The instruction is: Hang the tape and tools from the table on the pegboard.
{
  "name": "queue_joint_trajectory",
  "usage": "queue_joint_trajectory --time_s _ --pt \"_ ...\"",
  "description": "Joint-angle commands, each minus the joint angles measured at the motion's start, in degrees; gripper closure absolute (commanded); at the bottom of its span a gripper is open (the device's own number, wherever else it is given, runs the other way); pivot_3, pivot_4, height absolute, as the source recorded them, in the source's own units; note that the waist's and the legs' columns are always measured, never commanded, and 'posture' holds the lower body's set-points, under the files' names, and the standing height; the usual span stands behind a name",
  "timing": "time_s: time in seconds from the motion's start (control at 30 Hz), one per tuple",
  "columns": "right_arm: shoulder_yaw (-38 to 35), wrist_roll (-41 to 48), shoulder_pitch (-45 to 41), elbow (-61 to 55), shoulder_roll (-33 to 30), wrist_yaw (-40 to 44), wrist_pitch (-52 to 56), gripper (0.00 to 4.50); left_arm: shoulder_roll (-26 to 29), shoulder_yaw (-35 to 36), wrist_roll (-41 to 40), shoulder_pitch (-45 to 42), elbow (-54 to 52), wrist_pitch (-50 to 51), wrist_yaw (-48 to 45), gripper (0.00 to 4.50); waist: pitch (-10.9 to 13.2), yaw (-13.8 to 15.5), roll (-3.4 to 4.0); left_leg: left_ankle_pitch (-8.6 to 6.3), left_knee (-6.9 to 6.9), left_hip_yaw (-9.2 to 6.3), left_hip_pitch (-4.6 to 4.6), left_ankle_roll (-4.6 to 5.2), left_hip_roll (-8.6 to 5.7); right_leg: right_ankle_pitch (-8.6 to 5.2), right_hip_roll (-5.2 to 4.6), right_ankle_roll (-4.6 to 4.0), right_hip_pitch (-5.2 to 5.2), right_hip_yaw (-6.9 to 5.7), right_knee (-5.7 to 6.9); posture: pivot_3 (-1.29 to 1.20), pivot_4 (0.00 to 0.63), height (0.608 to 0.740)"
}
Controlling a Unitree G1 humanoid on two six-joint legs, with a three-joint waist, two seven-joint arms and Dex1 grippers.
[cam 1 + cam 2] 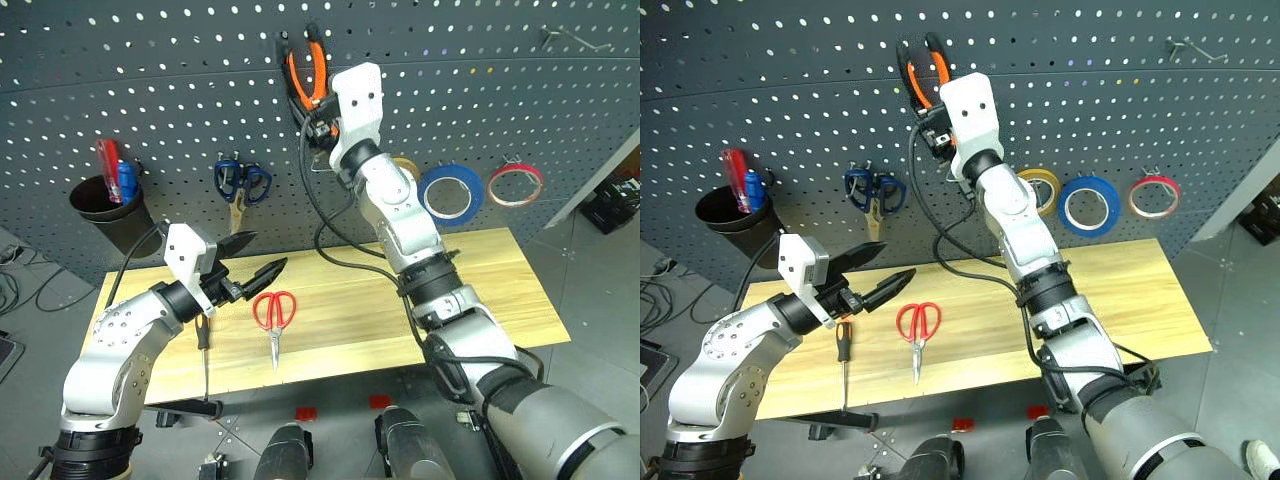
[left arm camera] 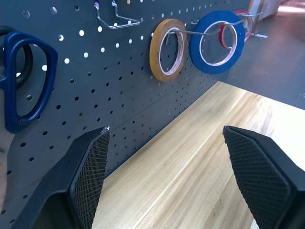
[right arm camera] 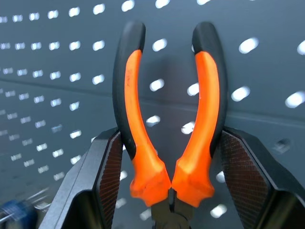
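Orange-handled pliers (image 3: 169, 119) up against the pegboard (image 1: 150, 90), handles upward, clamped between the right gripper (image 3: 171, 181) fingers. Blue tape (image 1: 451, 193) hangs on its hook; red-handled scissors (image 1: 274, 312) and screwdriver (image 1: 843, 345) lie on the table (image 1: 480, 290). Left gripper (image 1: 258, 255) hovers above them, jaws wide, empty.

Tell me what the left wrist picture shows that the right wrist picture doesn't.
Left wrist alone: the light wooden table, a yellow tape roll, the blue tape roll on hooks, blue-handled scissors, and the open left gripper.
Right wrist alone: the orange-handled pliers between the right gripper fingers.
Both: the dark grey pegboard.
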Motion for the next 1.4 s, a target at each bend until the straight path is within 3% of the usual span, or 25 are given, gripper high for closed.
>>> queue_joint_trajectory --time_s 0.03,0.3,0.43,0.63,0.83,0.87,1.0,1.2,1.4 --pt "-2.0 -0.9 -4.0 5.7 -1.6 -1.7 -6.8 1.75 -0.1 0.0 -0.1 -0.2 -2.3 -0.5 0.5 0.52 0.0 0.1 -0.01 0.0 0.02 0.0 0.0 0.0 0.01 0.0 0.0 0.0 0.0 0.0 0.02 0.08 0.204 0.74" --pt "-1.0 -1.6 0.6 7.6 -0.4 -2.2 -8.8 1.75 -0.3 0.0 0.1 0.4 -2.5 -0.7 0.6 0.52 0.0 0.5 0.0 -0.07 0.26 -0.05 0.04 0.16 0.0 0.06 -0.01 -0.1 0.15 -0.01 0.09 0.08 0.211 0.74" --pt "0.6 -2.8 7.3 2.8 0.5 -1.9 -7.1 1.75 -0.7 -0.4 0.5 0.2 -2.3 -1.1 1.0 0.52 0.0 1.0 0.0 -0.07 0.25 -0.05 0.0 0.15 0.01 0.06 -0.02 -0.1 0.11 -0.01 0.07 0.08 0.211 0.74" --pt "0.9 -3.4 10.3 -1.1 0.4 -1.8 -3.1 1.75 -1.8 -0.4 1.9 0.0 -1.0 -2.6 2.1 0.52 0.1 1.4 0.05 0.0 0.23 -0.04 -0.07 0.03 0.03 0.06 0.03 -0.1 0.02 -0.01 0.06 0.06 0.208 0.74" --pt "0.4 -0.1 12.9 -5.8 1.2 1.8 9.1 1.75 -3.0 -0.5 3.4 0.4 0.0 -2.1 4.7 0.52 0.1 1.5 0.04 -0.02 0.22 -0.06 -0.07 0.06 0.05 0.06 0.04 -0.1 0.04 -0.01 0.04 0.06 0.208 0.74" --pt "0.5 0.4 13.7 -7.2 1.1 2.7 11.6 1.05 -3.1 -0.5 3.2 0.7 0.1 -1.2 5.1 0.52 0.0 1.5 0.03 -0.02 0.22 -0.07 -0.06 0.07 0.05 0.06 0.04 -0.1 0.05 -0.01 0.04 0.06 0.208 0.74" --pt "1.7 1.9 17.6 -15.2 -0.1 6.6 21.8 0.0 -3.2 -1.0 4.4 1.8 1.8 1.7 7.2 0.01 0.1 1.5 0.06 -0.08 0.21 -0.07 -0.03 0.17 0.05 0.06 0.04 -0.1 0.06 0.0 0.04 0.05 0.207 0.74" --pt "6.2 6.0 27.4 -36.2 -6.2 15.1 40.1 0.0 -4.8 -2.0 6.8 3.9 2.1 4.5 11.7 0.01 0.1 1.7 0.05 -0.08 0.22 -0.12 -0.14 0.17 0.03 0.06 -0.01 -0.1 0.03 -0.05 0.0 0.03 0.207 0.74" --pt "11.1 15.1 39.9 -58.8 -16.3 23.3 59.4 0.0 -8.2 -7.1 13.2 6.9 2.6 19.2 23.8 0.01 0.2 1.6 0.01 -0.1 0.22 -0.17 -0.11 0.2 0.01 0.06 0.0 -0.09 0.09 -0.06 0.0 0.01 0.222 0.74"
